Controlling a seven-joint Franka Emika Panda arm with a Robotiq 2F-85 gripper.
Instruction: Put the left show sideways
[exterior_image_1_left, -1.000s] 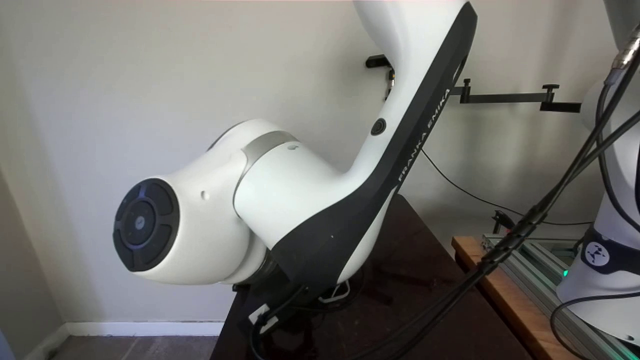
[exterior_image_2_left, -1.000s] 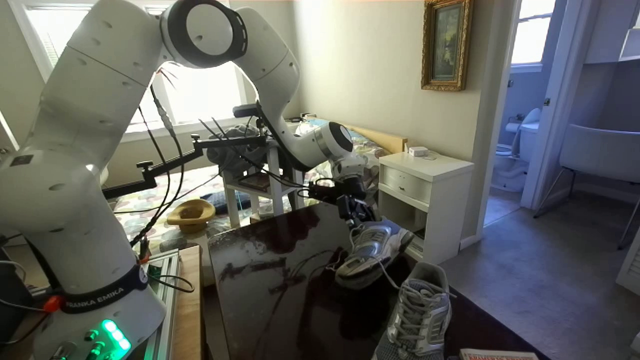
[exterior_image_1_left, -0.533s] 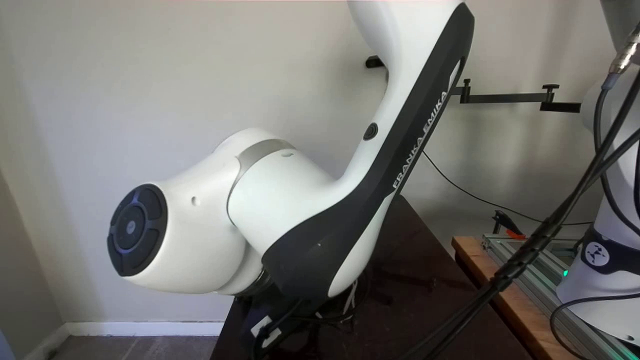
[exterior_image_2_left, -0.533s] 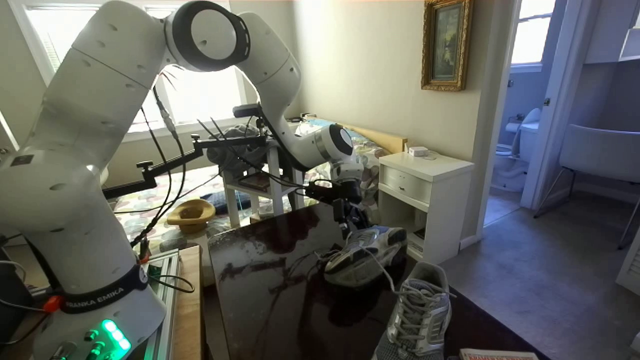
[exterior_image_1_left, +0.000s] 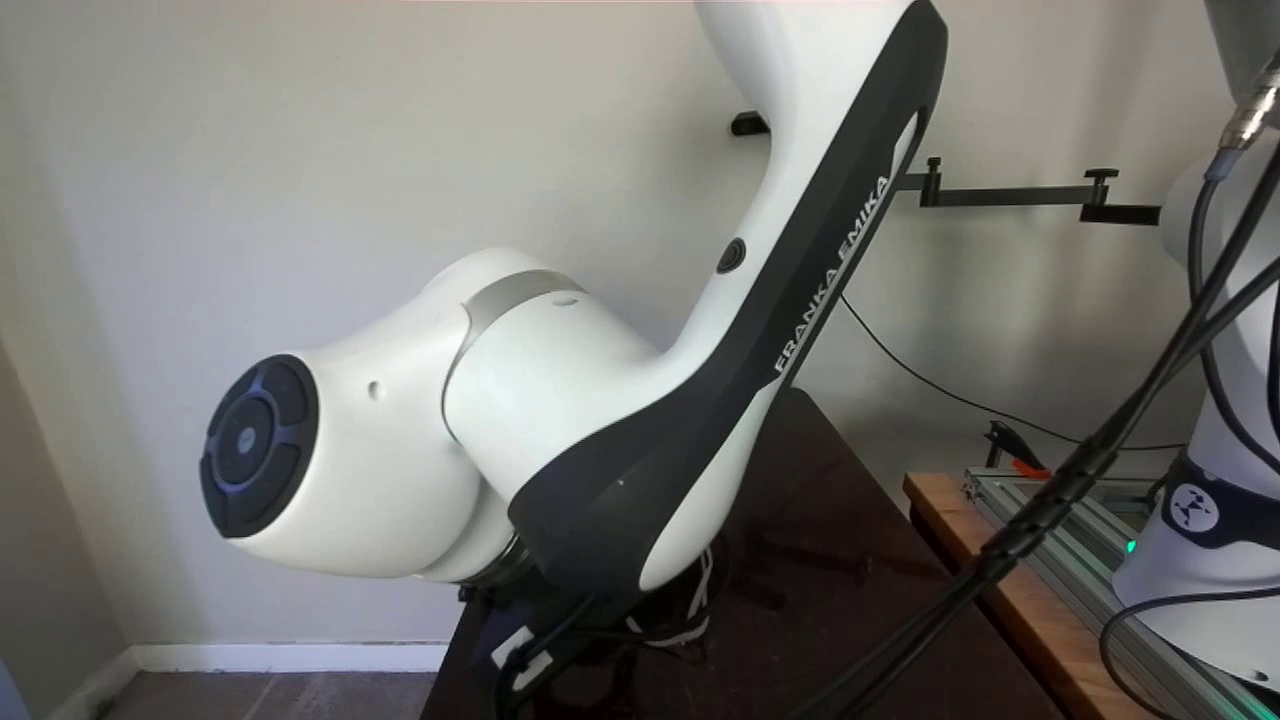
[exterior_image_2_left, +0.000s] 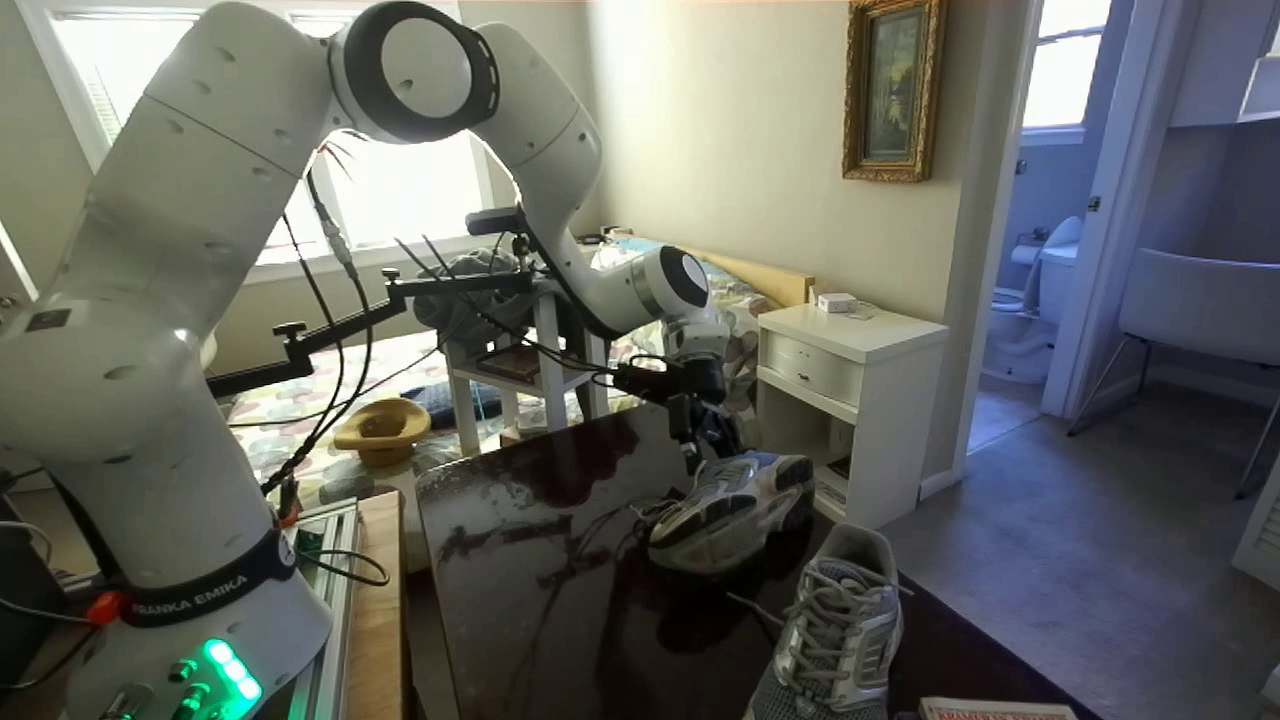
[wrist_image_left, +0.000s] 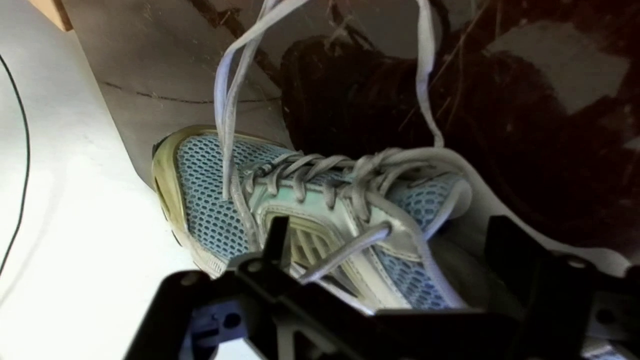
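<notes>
A grey and light-blue running shoe (exterior_image_2_left: 735, 515) sits on the dark table below my gripper (exterior_image_2_left: 712, 448) in an exterior view. Its toe points toward the robot base side. In the wrist view the same shoe (wrist_image_left: 325, 215) fills the middle, with loose white laces trailing to the top of the picture. My gripper (wrist_image_left: 389, 225) is open, its fingers wide apart, one over the shoe's side and one by its ankle opening. The heel is hidden by the gripper. The second shoe (exterior_image_2_left: 840, 625) stands nearer that camera, toe toward it. In an exterior view the arm hides most of the first shoe; a white lace (exterior_image_1_left: 698, 600) shows.
The dark table (exterior_image_2_left: 520, 600) has an edge close beyond both shoes. A white nightstand (exterior_image_2_left: 900, 400) stands behind it. A book (exterior_image_2_left: 995, 710) lies by the second shoe. Black cables (exterior_image_1_left: 1060, 470) hang from the arm. A wooden ledge (exterior_image_1_left: 930, 495) runs beside the robot base.
The gripper came down and the shoe swung a little left, tilting to show more of its side. Since then the arm rose slightly and a lace dropped to the table.
</notes>
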